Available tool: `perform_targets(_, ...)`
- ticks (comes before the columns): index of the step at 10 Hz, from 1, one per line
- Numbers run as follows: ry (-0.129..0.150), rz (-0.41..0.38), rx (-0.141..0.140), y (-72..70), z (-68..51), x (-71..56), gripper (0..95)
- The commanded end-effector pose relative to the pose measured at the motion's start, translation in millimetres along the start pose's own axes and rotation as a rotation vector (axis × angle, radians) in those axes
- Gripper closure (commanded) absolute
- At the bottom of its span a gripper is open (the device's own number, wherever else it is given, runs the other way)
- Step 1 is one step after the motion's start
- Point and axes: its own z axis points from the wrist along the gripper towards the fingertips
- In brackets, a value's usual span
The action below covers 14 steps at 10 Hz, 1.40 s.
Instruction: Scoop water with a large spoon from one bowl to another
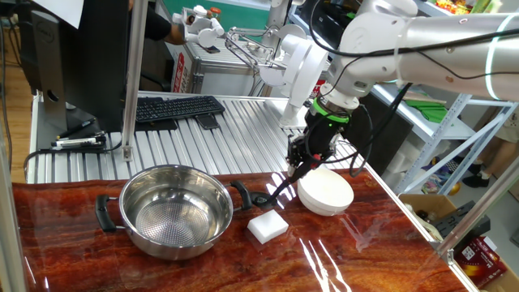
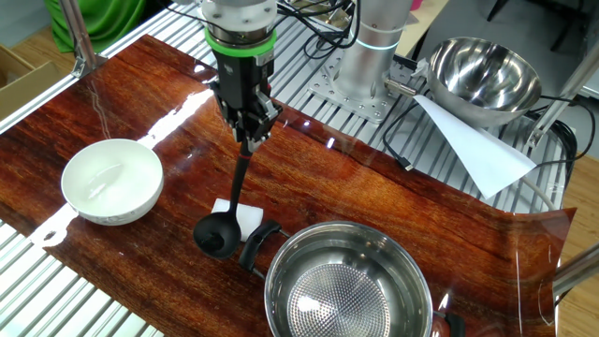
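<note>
Red-brown wood grain covers the table (image 2: 122,103), with ribbed metal along its edges. Above its middle the gripper (image 2: 251,129) has its jaws pinching the ladle (image 2: 217,234) by the handle top, cup hanging low between the steel pot (image 2: 348,281) and the white bowl (image 2: 110,181), beside a white block (image 1: 268,226).

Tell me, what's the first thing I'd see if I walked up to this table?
Probably the big shiny steel pot at the edge of the red-brown wooden table. Next, the robot's gripper holding a black ladle by its handle, cup hanging low between the pot and the white bowl.
</note>
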Motion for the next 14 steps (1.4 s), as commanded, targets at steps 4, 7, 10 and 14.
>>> perform_targets(4,0.003,-0.007,0.006,-0.7,0.5,2.0,95.0)
perform_targets(7,0.003,-0.008,0.004,-1.4,0.9,1.4,95.0)
perform_targets(10,-0.022,-0.008,-0.01,-1.4,0.9,1.4,95.0)
perform_targets(14,-0.049,-0.012,-0.029,-1.4,0.9,1.4,95.0)
